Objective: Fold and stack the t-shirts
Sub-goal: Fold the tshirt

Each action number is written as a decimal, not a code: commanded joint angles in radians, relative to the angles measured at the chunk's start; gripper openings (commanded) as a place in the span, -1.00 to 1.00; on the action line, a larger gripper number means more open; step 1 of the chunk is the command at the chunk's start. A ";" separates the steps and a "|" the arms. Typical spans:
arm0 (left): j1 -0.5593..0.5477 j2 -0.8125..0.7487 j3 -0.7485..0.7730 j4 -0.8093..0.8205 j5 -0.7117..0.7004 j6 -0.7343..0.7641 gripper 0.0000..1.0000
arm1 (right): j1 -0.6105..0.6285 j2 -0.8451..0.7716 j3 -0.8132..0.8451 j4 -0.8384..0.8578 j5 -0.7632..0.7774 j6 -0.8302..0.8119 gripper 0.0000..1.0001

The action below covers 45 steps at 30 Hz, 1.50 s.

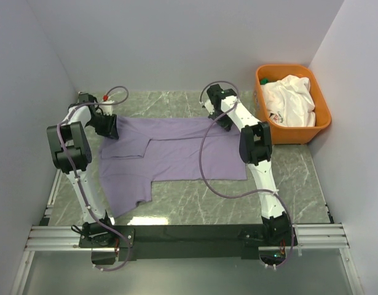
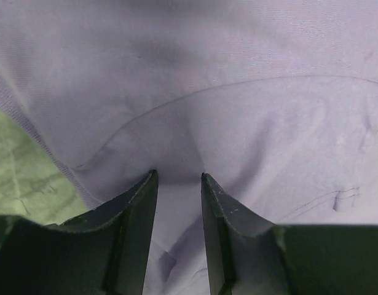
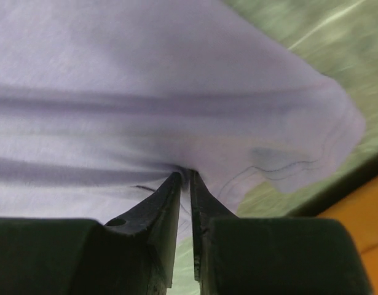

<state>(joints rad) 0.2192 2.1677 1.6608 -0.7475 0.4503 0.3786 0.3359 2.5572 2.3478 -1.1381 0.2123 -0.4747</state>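
Observation:
The lavender t-shirt [image 1: 176, 153] lies spread on the marble table, with one sleeve folded in at its left and a flap hanging toward the near edge. My left gripper [image 1: 109, 126] presses down on the shirt's far left corner. In the left wrist view its jaws [image 2: 179, 178] stand apart with lavender cloth [image 2: 238, 110] lying between the fingertips. My right gripper [image 1: 220, 120] is at the far right corner. Its jaws [image 3: 185, 175] are nearly together, pinching a ridge of the lavender cloth [image 3: 145, 80] that wrinkles toward them. The white t-shirt [image 1: 290, 98] sits crumpled in the tub.
The orange plastic tub [image 1: 324, 117] stands at the far right against the wall. Grey walls close in the table [image 1: 287, 178] on three sides. A metal rail [image 1: 189, 236] with both arm bases runs along the near edge.

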 commanded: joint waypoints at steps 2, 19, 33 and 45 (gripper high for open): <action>-0.006 0.079 0.080 0.003 -0.021 -0.047 -0.17 | -0.011 0.029 0.041 0.130 0.122 -0.051 -0.61; 0.069 -0.402 -0.074 -0.439 0.278 0.475 0.26 | 0.029 -0.667 -0.603 0.093 -0.180 -0.096 0.27; 0.065 -0.838 -0.706 -0.471 0.033 0.821 0.16 | 0.092 -0.950 -1.245 0.310 -0.190 -0.139 -0.11; -0.092 -0.983 -0.947 -0.340 -0.154 0.810 0.22 | 0.107 -0.957 -1.377 0.416 -0.156 -0.128 0.03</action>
<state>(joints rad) 0.1608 1.2194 0.7326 -1.1538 0.3370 1.1919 0.4362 1.6409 0.9878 -0.7773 0.0368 -0.6071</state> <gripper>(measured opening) 0.612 0.513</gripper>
